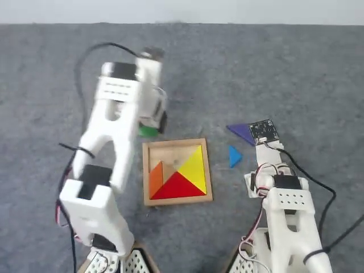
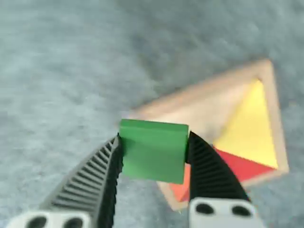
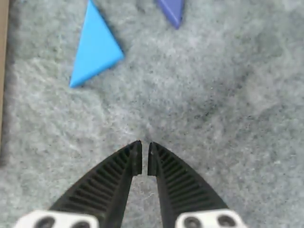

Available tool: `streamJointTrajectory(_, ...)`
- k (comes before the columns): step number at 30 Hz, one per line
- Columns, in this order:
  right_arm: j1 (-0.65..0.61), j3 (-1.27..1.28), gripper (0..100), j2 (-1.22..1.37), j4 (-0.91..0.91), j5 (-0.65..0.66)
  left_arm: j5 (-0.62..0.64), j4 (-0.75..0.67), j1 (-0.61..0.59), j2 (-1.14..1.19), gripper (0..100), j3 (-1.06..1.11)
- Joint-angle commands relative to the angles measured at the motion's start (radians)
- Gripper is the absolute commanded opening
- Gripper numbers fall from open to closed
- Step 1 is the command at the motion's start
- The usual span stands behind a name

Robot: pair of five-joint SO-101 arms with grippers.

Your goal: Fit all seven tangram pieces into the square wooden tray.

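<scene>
My left gripper (image 2: 154,138) is shut on a green square piece (image 2: 153,151), held above the carpet just off the far left corner of the square wooden tray (image 2: 204,90). From above, the green piece (image 1: 148,131) peeks out under that arm. The tray (image 1: 174,143) holds a yellow triangle (image 1: 194,164), a red triangle (image 1: 179,186) and an orange piece (image 1: 155,177). Its far left part is bare wood. A blue triangle (image 3: 94,46) and a purple piece (image 3: 172,9) lie on the carpet right of the tray. My right gripper (image 3: 145,159) is shut and empty, near the blue triangle.
Grey carpet covers the whole table. In the high view the blue triangle (image 1: 234,156) and the purple piece (image 1: 242,132) lie between the tray and the right arm (image 1: 287,199). The left arm (image 1: 108,148) stretches along the tray's left side.
</scene>
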Motion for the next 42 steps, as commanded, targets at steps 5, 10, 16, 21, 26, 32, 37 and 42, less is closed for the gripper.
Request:
streamJointTrajectory(5, 0.008, -0.008, 4.2, -0.027, -0.016, 0.011, -0.014, -0.144, 0.183, 0.072, 9, 0.045)
streamJointTrajectory(10, 0.008, -0.008, 4.2, -0.027, -0.016, 0.011, -0.015, -0.14, 0.221, 0.135, 9, 0.045)
streamJointTrajectory(16, 0.008, -0.008, 4.2, -0.028, -0.016, 0.011, -0.017, -0.117, 0.249, 0.135, 9, 0.051)
streamJointTrajectory(21, 0.008, -0.008, 4.2, -0.028, -0.016, 0.011, -0.02, -0.115, 0.252, 0.133, 11, 0.065)
streamJointTrajectory(26, 0.008, -0.008, 4.2, -0.027, -0.016, 0.011, -0.044, -0.186, 0.276, 0.009, 11, 0.209)
streamJointTrajectory(32, 0.008, -0.008, 4.2, -0.025, -0.016, 0.011, -0.074, -0.31, 0.249, -0.192, 11, 0.403)
streamJointTrajectory(37, 0.008, -0.008, 4.2, -0.022, -0.016, 0.011, -0.08, -0.321, 0.206, -0.14, 11, 0.403)
streamJointTrajectory(42, 0.008, -0.008, 4.2, -0.022, -0.016, 0.011, -0.081, -0.341, 0.209, -0.12, 12, 0.406)
